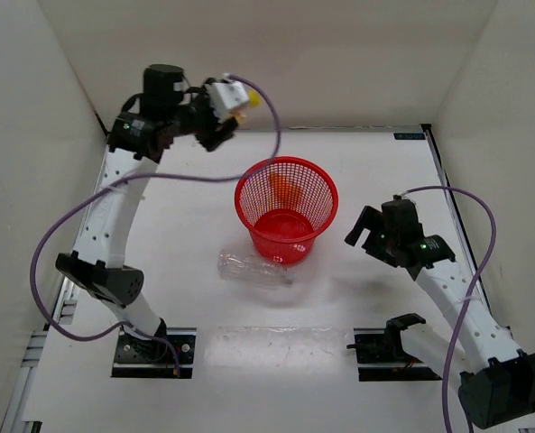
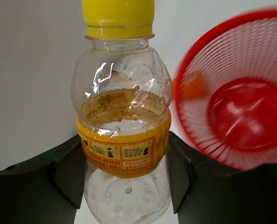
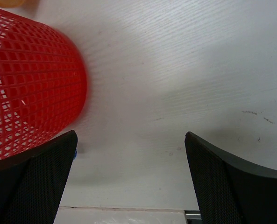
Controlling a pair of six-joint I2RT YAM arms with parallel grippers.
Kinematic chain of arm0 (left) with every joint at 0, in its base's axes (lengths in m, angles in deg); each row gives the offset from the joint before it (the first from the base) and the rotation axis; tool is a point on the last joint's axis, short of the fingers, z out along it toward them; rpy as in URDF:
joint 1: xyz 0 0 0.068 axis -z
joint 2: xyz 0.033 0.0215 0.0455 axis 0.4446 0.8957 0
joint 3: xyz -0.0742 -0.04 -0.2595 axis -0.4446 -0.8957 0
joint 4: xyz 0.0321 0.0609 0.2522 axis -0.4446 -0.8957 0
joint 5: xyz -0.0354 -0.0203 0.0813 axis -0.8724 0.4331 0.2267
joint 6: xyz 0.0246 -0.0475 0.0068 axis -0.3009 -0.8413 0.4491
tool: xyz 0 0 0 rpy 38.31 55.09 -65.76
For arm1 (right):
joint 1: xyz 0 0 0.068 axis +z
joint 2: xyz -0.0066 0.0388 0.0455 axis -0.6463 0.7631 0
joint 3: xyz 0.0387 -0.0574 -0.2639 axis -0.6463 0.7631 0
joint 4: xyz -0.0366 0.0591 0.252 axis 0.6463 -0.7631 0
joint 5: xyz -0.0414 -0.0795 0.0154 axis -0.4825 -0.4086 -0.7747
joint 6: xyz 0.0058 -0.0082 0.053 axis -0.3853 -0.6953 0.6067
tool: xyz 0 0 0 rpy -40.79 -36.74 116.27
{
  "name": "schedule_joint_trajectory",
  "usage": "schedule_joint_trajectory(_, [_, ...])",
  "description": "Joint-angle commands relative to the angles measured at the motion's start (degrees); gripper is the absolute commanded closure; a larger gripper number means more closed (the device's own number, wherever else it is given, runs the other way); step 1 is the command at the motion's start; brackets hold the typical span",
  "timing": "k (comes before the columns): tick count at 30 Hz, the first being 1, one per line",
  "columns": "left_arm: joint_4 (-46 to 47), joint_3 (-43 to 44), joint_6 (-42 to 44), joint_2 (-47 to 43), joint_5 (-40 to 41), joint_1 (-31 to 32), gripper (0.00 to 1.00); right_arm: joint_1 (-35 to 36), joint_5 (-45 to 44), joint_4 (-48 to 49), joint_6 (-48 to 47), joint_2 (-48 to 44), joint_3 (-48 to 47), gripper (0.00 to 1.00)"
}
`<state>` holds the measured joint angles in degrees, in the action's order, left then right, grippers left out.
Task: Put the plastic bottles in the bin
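My left gripper [image 1: 224, 115] is raised high at the back left, above and left of the red mesh bin [image 1: 322, 221]. It is shut on a small stubby bottle [image 1: 236, 94] with a yellow cap. In the left wrist view this bottle [image 2: 122, 107] sits between my fingers [image 2: 66, 172], and the bin [image 2: 269, 60] is at the right. A second orange bottle [image 1: 285, 189] shows through the mesh at the bin's far wall; I cannot tell if it is inside or behind. The long clear bottle [image 1: 253, 268] lies on the table against the bin's near left. My right gripper [image 1: 372, 231] is open and empty, right of the bin [image 3: 31, 84].
White walls enclose the table on the left, back and right. The two arm bases [image 1: 154, 347] are bolted at the near edge. A purple cable [image 1: 41, 271] loops beside the left arm.
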<state>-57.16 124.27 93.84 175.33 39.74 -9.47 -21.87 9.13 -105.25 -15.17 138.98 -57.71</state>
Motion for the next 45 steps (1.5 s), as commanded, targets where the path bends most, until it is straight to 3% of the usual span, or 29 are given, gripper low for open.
schedule_joint_trajectory(1, [-0.92,0.63,-2.64,1.41,-4.6,8.45,0.9,-0.02,0.54,0.4,2.34,2.45,-1.82,0.01])
schedule_joint_trajectory(5, [-1.71,1.16,-4.14,6.76,-5.23,16.72,0.9,-0.02,1.07,0.4,3.4,3.16,-1.82,0.01])
schedule_joint_trajectory(9, [-3.65,-1.82,-4.14,9.41,-3.31,20.24,0.8,-0.02,0.46,-0.65,4.02,-0.88,0.19,0.01])
schedule_joint_trajectory(12, [-5.75,-3.76,-4.75,10.03,-0.14,21.56,0.59,-0.02,-0.07,-0.65,4.72,-3.51,1.69,0.01])
schedule_joint_trajectory(13, [-5.76,-3.77,-4.75,10.03,1.52,21.57,0.46,-0.02,-0.07,-0.65,4.72,-4.04,2.48,0.01])
schedule_joint_trajectory(14, [-4.97,-3.77,-6.15,10.03,2.58,22.09,0.04,-0.02,-0.07,-0.65,5.24,-4.66,2.48,0.01])
schedule_joint_trajectory(15, [-4.97,-3.77,-6.16,9.51,3.55,22.1,0.0,-0.02,-0.07,-0.65,5.25,-4.66,3.09,0.01])
schedule_joint_trajectory(20, [-0.93,-4.91,-7.48,8.28,14.07,22.62,0.0,-0.02,0.54,-0.65,5.78,-4.66,3.1,0.01])
schedule_joint_trajectory(30, [-1.45,-8.42,-13.01,6.52,30.45,21.22,0.0,-0.02,2.64,0.49,5.25,-3.61,3.1,0.01])
schedule_joint_trajectory(35, [-3.64,-7.9,-15.48,7.21,30.45,16.56,0.0,-0.02,3.88,2.69,4.73,-0.62,3.11,0.01])
schedule_joint_trajectory(41, [-7.07,-10.88,-16.61,8.36,23.96,14.19,0.02,-0.02,5.11,5.14,4.72,0.95,3.1,0.01])
schedule_joint_trajectory(45, [-9.09,-11.41,-16.62,8.89,16.93,12.26,0.26,-0.02,6.78,6.9,4.19,3.06,1.96,0.01])
